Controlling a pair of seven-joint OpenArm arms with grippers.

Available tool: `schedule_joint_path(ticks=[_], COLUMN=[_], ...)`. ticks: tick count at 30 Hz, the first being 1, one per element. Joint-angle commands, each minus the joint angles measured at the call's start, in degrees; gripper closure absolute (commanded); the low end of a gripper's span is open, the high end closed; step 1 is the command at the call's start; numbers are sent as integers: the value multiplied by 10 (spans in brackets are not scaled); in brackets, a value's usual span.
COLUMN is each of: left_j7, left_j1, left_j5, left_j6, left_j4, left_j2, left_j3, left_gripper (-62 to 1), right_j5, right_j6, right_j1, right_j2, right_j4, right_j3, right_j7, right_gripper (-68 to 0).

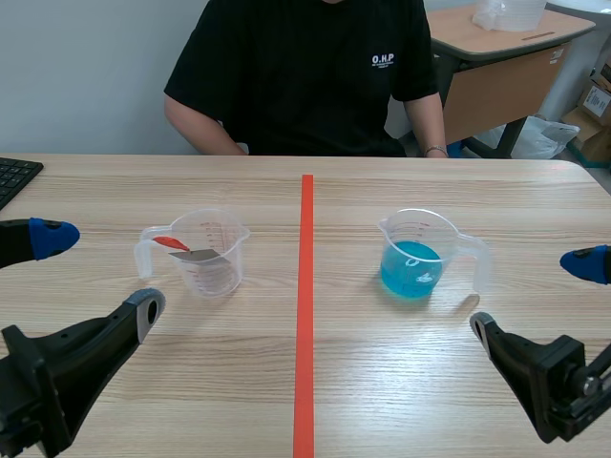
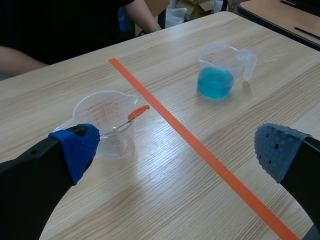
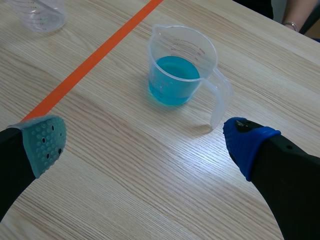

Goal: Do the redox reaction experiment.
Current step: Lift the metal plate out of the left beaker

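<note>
White lettering — "O.H.P" — stands on the chest of the person's black shirt [image 1: 296, 81].

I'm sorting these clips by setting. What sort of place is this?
Likely an office or lab room: a wooden table, a keyboard at its edge, another desk behind, and a cup of blue liquid.

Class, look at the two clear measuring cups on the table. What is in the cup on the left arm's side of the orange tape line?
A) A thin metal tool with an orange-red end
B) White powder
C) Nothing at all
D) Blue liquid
A: the left cup holds a thin metal tool with an orange-red end resting near its rim, while the blue liquid sits in the other cup across the tape.
</note>
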Motion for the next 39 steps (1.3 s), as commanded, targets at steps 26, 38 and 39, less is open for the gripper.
schedule_joint_path(ticks=[26,38,39], left_j7=[-6,-28,-28], left_j1=[31,185,187], left_j5=[3,12,12], left_j6=[16,86,89], left_j4=[5,-56,-73], left_j2=[3,24,33], left_j3=[-20,-95,-98], left_gripper=[-623,-623,-623], right_j5=[5,-1,-2], right_j6=[-2,-2,-2], right_j1=[-1,-1,-1], right_j2=[0,0,0], right_j4=[9,9,9], right_j3=[0,0,0], right_j7=[5,5,5], right_gripper=[-657,-657,-657])
